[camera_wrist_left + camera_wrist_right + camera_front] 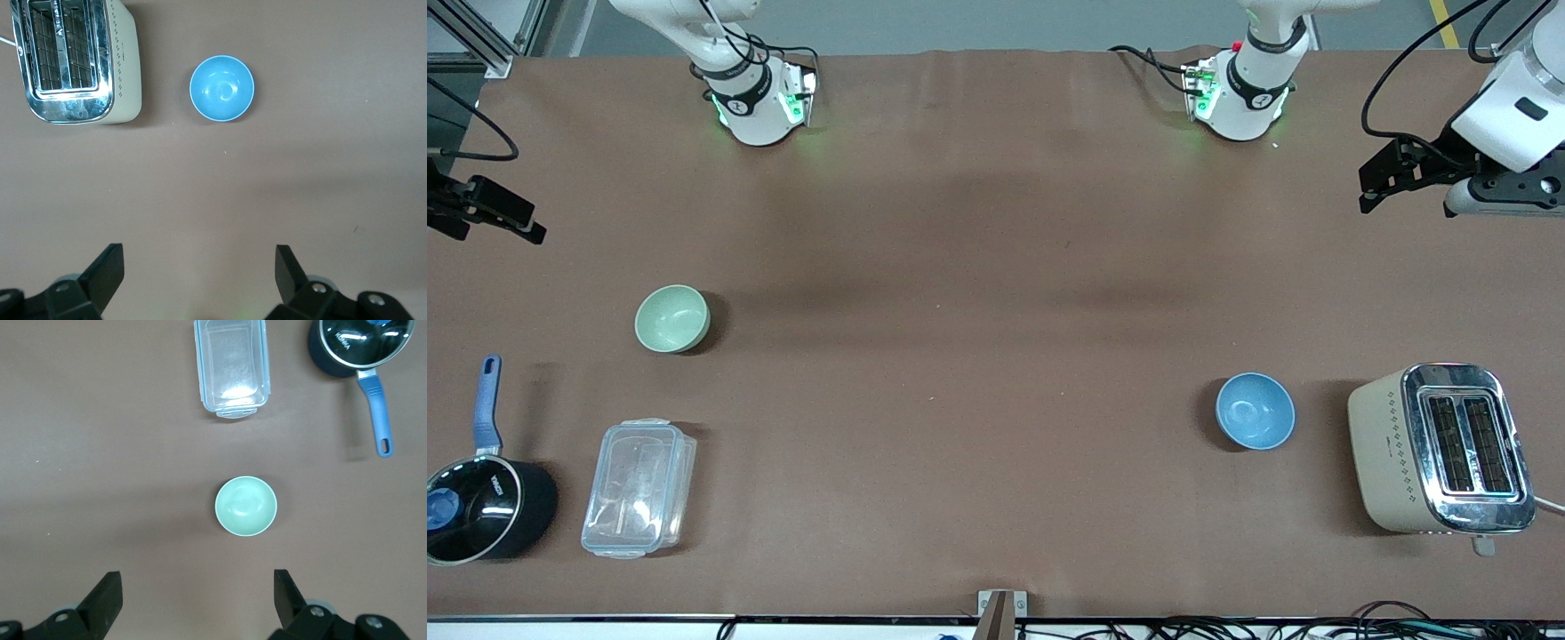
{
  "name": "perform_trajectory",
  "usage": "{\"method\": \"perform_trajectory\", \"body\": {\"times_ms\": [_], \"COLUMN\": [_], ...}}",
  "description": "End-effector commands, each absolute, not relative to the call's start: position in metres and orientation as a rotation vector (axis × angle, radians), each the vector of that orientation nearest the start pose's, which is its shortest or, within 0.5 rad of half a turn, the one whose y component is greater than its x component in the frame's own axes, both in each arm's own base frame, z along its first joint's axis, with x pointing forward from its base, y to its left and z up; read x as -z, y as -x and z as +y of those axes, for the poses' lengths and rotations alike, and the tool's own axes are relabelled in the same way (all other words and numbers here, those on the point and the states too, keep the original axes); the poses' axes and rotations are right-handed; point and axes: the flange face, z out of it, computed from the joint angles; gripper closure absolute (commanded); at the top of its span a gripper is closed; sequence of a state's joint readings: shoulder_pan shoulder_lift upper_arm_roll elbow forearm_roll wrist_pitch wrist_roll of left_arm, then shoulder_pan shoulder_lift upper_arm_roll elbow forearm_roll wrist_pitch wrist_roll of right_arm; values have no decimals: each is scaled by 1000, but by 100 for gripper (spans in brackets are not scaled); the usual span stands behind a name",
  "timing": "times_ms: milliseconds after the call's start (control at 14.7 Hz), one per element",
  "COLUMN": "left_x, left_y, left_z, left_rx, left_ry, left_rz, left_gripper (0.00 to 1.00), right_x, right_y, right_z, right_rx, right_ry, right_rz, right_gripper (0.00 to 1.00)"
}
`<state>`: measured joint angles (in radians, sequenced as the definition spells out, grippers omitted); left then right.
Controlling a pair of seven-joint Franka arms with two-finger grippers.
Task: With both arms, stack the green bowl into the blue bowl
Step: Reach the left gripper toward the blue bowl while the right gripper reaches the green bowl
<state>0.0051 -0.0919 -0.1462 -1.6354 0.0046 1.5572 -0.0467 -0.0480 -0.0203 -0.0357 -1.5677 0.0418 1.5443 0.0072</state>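
Taking the toaster (1440, 449) at the left arm's end of the table as the landmark and sweeping the front view from its left edge: the right gripper (485, 213) hangs in the air over bare table at the right arm's end, as far from the toaster as the table allows. In its own wrist view the two fingers stand wide apart with nothing between them, so it is open and empty.

Next come a black saucepan (480, 511) with a blue handle and a clear lidded container (639, 488), both about as near the front camera as the toaster but well apart from it. The green bowl (672, 317) sits upright on the table, farther from the front camera than the container and the toaster, well apart from both. The blue bowl (1256, 410) stands upright just beside the toaster, toward the right arm's end from it, not touching it. It is empty.

The left gripper (1378, 182) hangs above the table on the robots' side of the toaster, its fingers likewise spread wide and holding nothing.

By my judgement the task has not begun: neither bowl is gripped. Left to do: pick up the green bowl with the right arm and the blue bowl with the left, then set the green one in the blue bowl.
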Motion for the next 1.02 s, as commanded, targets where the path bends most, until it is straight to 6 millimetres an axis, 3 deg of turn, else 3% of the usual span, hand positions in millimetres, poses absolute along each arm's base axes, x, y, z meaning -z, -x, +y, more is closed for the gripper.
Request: {"method": "perform_trajectory", "body": {"times_ms": [0,136,341,477,614,818,955], "left_x": [-646,-647,-607,-562,-513,-431,-380], "left_y": [-520,-524,-556,-584,-604,-629,-646], "left_z": [-76,-72,-66,-68,-68,-73,-72], "left_rx": [13,17,-81,-102,-84,-26,3], "left_ry": [3139,3128,3135,3138,3133,3107,3114], "left_rz": [152,139,133,138,138,154,162], "left_gripper": [0,0,0,0,0,0,0], "right_x": [-632,-631,-623,-621,-605,-563,-524], "right_y": [-546,-548,-547,-549,-551,-553,-549], "right_z": [-50,-51,-56,-56,-55,-70,-92], "right_rx": [-18,-14,-36,-22,-32,-30,-53], "right_ry": [3065,3065,3064,3068,3069,3068,3063], "right_rz": [176,179,175,174,173,154,149], "right_gripper": [0,0,0,0,0,0,0]}}
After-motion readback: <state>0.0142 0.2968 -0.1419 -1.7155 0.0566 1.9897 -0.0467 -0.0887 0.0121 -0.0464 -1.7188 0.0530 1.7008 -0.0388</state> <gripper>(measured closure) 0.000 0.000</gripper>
